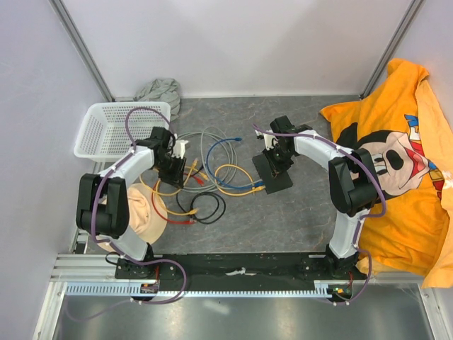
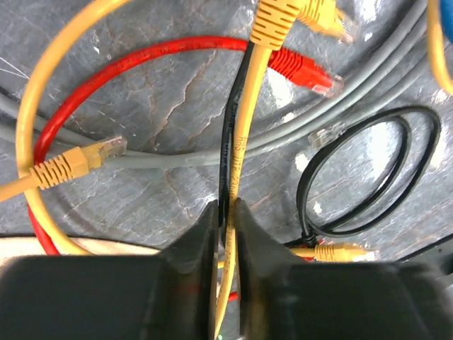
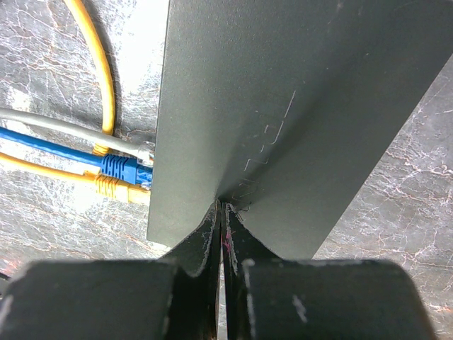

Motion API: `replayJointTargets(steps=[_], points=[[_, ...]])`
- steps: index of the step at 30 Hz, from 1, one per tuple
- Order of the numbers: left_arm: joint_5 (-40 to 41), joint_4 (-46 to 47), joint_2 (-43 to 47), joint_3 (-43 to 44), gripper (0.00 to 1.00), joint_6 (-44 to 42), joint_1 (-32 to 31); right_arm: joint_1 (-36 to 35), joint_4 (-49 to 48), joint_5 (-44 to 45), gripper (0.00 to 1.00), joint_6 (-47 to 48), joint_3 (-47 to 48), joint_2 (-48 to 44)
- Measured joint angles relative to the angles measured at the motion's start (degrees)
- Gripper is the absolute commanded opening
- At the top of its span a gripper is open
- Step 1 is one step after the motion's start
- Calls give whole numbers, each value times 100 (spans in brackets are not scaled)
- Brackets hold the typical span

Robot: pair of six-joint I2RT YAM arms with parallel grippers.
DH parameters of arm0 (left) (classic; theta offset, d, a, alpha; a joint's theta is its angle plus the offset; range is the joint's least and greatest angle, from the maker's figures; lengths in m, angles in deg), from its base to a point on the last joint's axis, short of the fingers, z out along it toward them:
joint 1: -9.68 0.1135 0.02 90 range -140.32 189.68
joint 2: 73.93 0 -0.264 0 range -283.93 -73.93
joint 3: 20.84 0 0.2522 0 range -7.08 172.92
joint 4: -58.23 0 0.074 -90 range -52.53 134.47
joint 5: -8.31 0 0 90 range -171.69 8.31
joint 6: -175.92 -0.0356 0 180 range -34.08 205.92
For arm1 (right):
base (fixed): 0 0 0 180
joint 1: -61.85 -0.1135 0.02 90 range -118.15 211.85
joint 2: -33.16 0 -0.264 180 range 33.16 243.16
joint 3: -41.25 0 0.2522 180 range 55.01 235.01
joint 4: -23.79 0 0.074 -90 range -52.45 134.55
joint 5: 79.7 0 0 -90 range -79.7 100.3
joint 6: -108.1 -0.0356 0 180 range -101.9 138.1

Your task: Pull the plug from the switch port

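Note:
The switch (image 3: 283, 106) is a flat matte-black box on the grey table, also seen in the top view as the switch (image 1: 281, 181). Three plugs sit in ports along its left edge: a clear one on a grey cable (image 3: 145, 152), a blue plug (image 3: 122, 168) and a yellow plug (image 3: 117, 187). My right gripper (image 3: 224, 207) is shut, its tips resting on the switch's top face. My left gripper (image 2: 226, 212) sits far to the left in the cable tangle, shut on a yellow cable (image 2: 244, 134) with a black cable (image 2: 228, 134) pinched beside it.
Loose red (image 2: 304, 71), yellow (image 2: 71, 163) and clear-ended patch leads lie coiled around the left gripper (image 1: 175, 167). A white basket (image 1: 106, 131) stands at back left, a grey cloth (image 1: 159, 91) behind it, a beige hat (image 1: 134, 209) near left, an orange shirt (image 1: 403, 156) at right.

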Motion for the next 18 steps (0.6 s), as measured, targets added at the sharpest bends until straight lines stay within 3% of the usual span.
replayJointTargets(steps=[2,6,11,18], points=[[-61,-63,-15,122,45,-22,4,0,0,2,7,0,0,-2],[-321,9,111,675,49,87,17,0,-37,4,7,2,-42,-31],[-765,284,236,2048,54,363,-42,0,-114,7,7,2,-114,-79],[-2409,938,-260,2970,54,411,-682,0,-111,11,7,4,-109,-81]])
